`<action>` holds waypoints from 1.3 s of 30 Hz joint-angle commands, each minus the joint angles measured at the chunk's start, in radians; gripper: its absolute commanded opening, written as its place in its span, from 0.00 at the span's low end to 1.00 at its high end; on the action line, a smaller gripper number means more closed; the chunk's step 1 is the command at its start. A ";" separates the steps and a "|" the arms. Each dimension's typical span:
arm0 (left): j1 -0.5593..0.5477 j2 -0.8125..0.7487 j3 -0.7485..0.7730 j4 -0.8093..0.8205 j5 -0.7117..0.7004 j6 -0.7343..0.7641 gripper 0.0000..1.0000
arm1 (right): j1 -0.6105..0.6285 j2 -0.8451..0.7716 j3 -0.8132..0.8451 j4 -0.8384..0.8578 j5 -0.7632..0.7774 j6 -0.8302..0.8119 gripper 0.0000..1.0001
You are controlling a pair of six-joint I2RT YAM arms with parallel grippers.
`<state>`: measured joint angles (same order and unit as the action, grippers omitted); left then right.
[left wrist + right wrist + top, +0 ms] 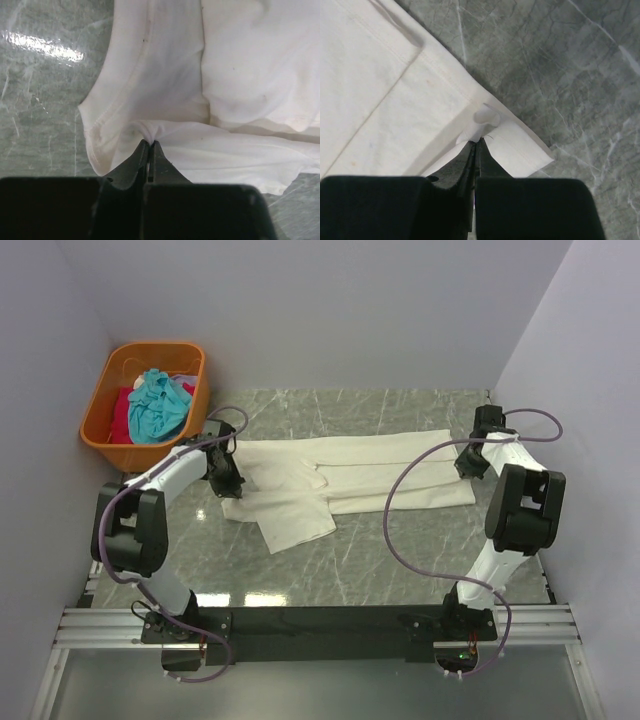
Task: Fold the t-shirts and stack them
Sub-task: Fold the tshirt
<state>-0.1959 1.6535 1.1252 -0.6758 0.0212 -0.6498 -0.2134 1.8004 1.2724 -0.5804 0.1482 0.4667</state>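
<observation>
— Left gripper [150, 146] first: how do its jaws stand?
— Pressed together on a small pucker of the cream shirt [240, 75], just beside a curved, stitched edge at the shirt's left end; cloth bunches at the tips.
— And the right gripper [479, 142]?
— Closed as well, pinching the same shirt at a hemmed corner of its right end. A little curl of fabric stands up just beyond the tips, and the corner rests on the table [560, 75].
— Where does that shirt lie?
— Across the middle of the grey marbled table, its long side running left to right between the two arms. It is folded lengthwise into a band, and a flap of it sticks out toward the near edge on the left part.
— What else is there?
— An orange basket [97, 435] stands in the far left corner, near the left arm. A teal shirt [158, 405] lies crumpled on top inside it, with a red shirt [122, 412] beneath and beside it, both apart from the cream one
</observation>
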 commanded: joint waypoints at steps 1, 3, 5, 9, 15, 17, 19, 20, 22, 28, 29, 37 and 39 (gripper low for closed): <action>0.010 0.017 0.053 0.030 -0.052 0.027 0.01 | -0.001 0.027 0.056 0.051 0.031 0.001 0.00; 0.010 0.028 0.064 0.033 -0.066 0.033 0.01 | -0.001 0.042 0.061 0.056 0.031 0.003 0.00; 0.010 0.038 0.070 0.035 -0.087 0.039 0.01 | -0.001 0.048 0.062 0.063 0.030 0.003 0.00; 0.012 0.042 0.079 0.041 -0.099 0.045 0.01 | -0.003 0.066 0.064 0.077 0.024 0.009 0.00; 0.012 0.034 0.081 0.050 -0.112 0.047 0.01 | -0.004 0.082 0.051 0.097 0.027 0.021 0.01; 0.012 0.041 0.081 0.053 -0.115 0.044 0.01 | -0.006 0.088 0.051 0.100 0.024 0.023 0.01; 0.012 0.054 0.077 0.059 -0.107 0.042 0.03 | -0.006 0.096 0.050 0.105 0.025 0.024 0.04; 0.012 0.055 0.077 0.067 -0.106 0.042 0.04 | -0.006 0.099 0.048 0.109 0.024 0.027 0.04; 0.010 0.060 0.081 0.068 -0.098 0.047 0.06 | -0.006 0.103 0.050 0.114 0.021 0.029 0.06; 0.010 0.043 0.088 0.071 -0.101 0.055 0.24 | -0.004 0.097 0.051 0.119 0.010 0.036 0.14; 0.010 0.037 0.097 0.067 -0.096 0.061 0.30 | -0.004 0.077 0.051 0.120 0.005 0.039 0.26; 0.004 -0.144 0.113 -0.007 -0.090 0.053 0.78 | 0.064 -0.131 -0.034 0.132 -0.070 0.041 0.59; -0.010 -0.213 0.079 -0.019 -0.077 0.030 0.84 | 0.097 -0.209 -0.073 0.145 -0.119 0.050 0.63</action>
<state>-0.1913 1.5692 1.1954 -0.6701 -0.0582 -0.6022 -0.1734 1.7222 1.2388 -0.4721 0.0875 0.5049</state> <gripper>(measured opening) 0.821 0.616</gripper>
